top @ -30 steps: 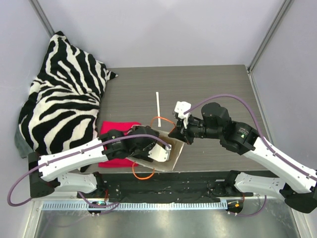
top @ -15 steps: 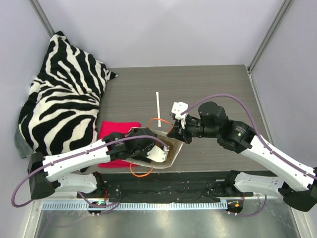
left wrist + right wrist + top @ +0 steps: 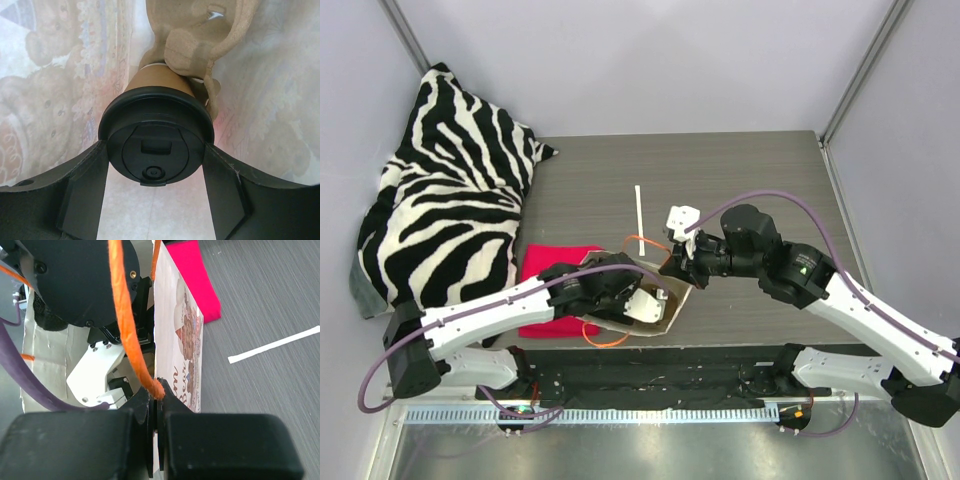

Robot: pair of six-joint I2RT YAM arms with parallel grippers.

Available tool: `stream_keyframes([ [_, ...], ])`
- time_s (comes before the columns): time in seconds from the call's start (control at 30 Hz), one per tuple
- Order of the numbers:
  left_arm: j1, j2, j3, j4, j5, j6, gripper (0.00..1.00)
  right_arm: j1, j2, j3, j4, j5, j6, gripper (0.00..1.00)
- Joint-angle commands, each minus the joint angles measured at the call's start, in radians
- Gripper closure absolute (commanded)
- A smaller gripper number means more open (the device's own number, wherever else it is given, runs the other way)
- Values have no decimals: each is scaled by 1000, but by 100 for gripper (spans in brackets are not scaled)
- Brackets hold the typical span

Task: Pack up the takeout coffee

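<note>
Top view: left end effector (image 3: 650,300) is sunk into the mouth of the bag (image 3: 665,318), near the front edge of the surface (image 3: 740,170). Right end effector (image 3: 670,268) sits at the bag's far rim, prob. to hold the mouth open and stop the bag sliding. Cup isn't visible from here. Red cloth (image 3: 548,262) lies just left of the bag, partly under the arm. Zebra cushion (image 3: 450,190) and white strip (image 3: 639,208) are well apart.

Left wrist: takeout coffee (image 3: 156,137) is inside the bag, black lid facing the cam. Left end effector (image 3: 156,150) is closed on it, with the fingers (image 3: 82,190) pressing opposite sides of the lid. The cup's far end meets the pulp carrier (image 3: 200,45); can't tell if it's seated. Judgement: it's held by the lid so the body can go in first.

Right wrist: right end effector (image 3: 156,405) is pinched fully shut on the bag (image 3: 177,340) wall where the orange handle (image 3: 125,315) attaches. That's likely a stiff spot to pull on.
</note>
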Motion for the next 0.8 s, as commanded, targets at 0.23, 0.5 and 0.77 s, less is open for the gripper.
stream_keyframes([
  [0.23, 73, 171, 112, -79, 197, 35, 87, -71, -32, 54, 13, 62, 32, 99],
  [0.5, 132, 314, 196, -123, 264, 28, 87, -217, 1, 61, 7, 9, -22, 99],
  [0.77, 152, 404, 236, -137, 287, 28, 87, -223, 15, 61, 4, -22, -68, 99],
])
